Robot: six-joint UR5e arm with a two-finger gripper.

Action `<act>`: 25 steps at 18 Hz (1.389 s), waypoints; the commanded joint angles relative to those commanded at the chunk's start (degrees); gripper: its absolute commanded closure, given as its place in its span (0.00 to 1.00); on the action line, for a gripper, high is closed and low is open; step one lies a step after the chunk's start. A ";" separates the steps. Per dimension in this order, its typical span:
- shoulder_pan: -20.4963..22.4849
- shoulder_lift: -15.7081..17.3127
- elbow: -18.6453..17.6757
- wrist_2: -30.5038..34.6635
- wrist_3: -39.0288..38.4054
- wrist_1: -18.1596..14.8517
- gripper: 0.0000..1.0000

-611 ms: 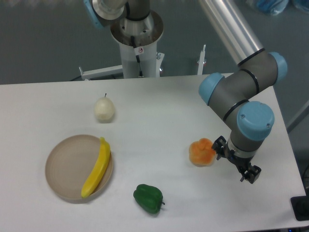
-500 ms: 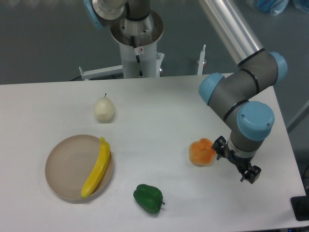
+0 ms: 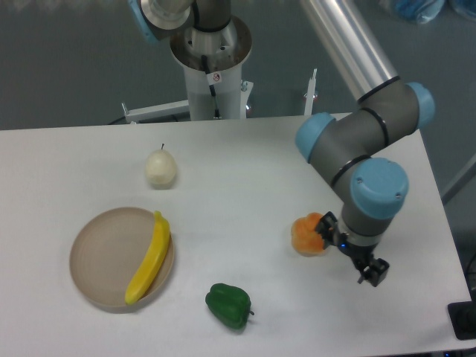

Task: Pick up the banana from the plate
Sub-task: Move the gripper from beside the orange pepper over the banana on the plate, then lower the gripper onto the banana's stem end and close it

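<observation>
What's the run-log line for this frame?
phase: approach | gripper: by orange pepper, open | banana: on plate, untouched

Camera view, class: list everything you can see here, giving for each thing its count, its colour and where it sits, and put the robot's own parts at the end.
banana: one, bright yellow, lying along the right side of the plate.
plate: one, beige-tan, on the table's front left.
pear-like fruit: one, pale cream, behind the plate.
green pepper: one, dark green, near the front edge, right of the plate.
orange pepper: one, orange, on the right, partly hidden by the robot's wrist.
table: one, white, under all of it.
arm: one, grey with blue caps, reaching in from the upper right.
claw: one, black, low over the table beside the orange pepper; open.
</observation>
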 joint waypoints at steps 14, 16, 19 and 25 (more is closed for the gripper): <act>-16.35 12.66 -17.04 0.96 -33.93 0.61 0.00; -18.81 12.84 -21.34 3.84 -39.29 0.96 0.00; -21.19 12.67 -23.03 5.71 -43.08 0.70 0.00; -23.83 11.26 -22.86 5.27 -50.03 4.39 0.00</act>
